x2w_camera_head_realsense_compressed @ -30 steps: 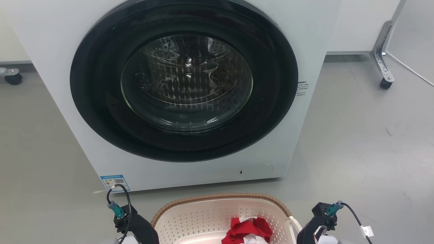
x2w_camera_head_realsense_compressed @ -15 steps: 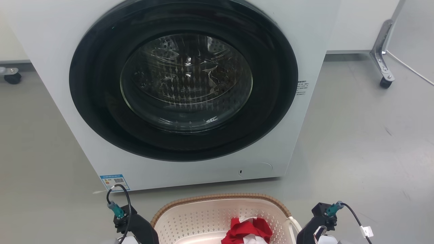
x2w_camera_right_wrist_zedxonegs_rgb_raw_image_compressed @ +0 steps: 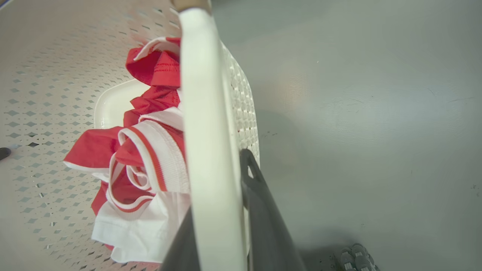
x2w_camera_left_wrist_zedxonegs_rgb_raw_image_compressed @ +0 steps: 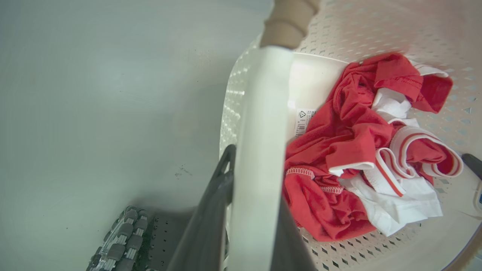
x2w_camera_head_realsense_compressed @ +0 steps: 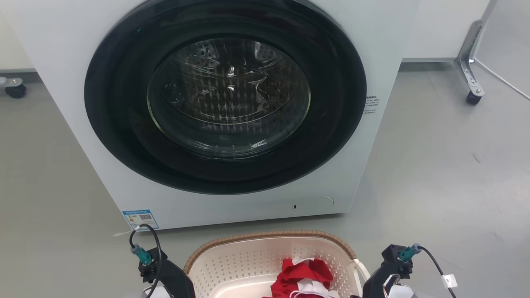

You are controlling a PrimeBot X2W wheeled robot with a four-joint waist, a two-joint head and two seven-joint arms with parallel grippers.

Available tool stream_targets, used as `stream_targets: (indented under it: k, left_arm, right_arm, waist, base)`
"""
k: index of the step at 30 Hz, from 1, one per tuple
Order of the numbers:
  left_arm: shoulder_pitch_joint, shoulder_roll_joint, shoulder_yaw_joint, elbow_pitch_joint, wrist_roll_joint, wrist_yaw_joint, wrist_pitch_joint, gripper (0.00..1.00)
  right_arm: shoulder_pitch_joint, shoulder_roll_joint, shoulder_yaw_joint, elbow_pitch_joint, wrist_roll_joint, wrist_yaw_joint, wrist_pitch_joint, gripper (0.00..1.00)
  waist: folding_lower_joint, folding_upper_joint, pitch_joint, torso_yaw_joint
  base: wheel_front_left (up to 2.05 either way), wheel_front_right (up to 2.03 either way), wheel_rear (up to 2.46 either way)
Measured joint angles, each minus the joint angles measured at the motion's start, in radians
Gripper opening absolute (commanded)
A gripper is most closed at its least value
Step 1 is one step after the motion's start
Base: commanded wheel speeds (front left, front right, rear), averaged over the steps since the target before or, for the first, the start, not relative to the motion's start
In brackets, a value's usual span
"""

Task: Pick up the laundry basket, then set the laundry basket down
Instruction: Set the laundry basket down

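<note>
Head camera shifted, left gripper (x2w_camera_left_wrist_zedxonegs_rgb_raw_image_compressed: 256, 169), right gripper (x2w_camera_right_wrist_zedxonegs_rgb_raw_image_compressed: 218, 177) clamped on laundry basket (x2w_camera_head_realsense_compressed: 269, 235) handles

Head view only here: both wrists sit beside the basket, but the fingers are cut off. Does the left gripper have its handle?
Observer: Yes. The left gripper has its fingers closed on either side of the white handle of the basket.
Operator: And the right?
Observer: Same: the right gripper pinches the other handle, one finger inside, one outside.
Operator: Anything in there besides clothes?
Observer: A small barcode label on the floor of the basket, beside the red and white clothes.
</note>
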Motion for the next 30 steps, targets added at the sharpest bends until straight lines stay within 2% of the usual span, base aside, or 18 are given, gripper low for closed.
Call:
stream_targets:
  k: [13,30]
  left_arm:
    - [-0.014,-0.004,-0.004,-0.026,0.002,0.009,-0.086,0.00]
    - [-0.114,-0.002,-0.009,-0.065,0.012,0.018,-0.195,0.00]
  right_arm:
    - [-0.028,-0.001,0.002,0.006,-0.010,0.000,-0.100,0.00]
    - [-0.152,-0.009,0.020,0.000,-0.066,-0.007,-0.249,0.00]
  waist:
    - [0.0000,0.0000,0.078,-0.009]
    - [0.0004,0.0000,0.302,-0.007]
  base:
    - [0.00,0.00,0.00]
    - [0.00,0.00,0.00]
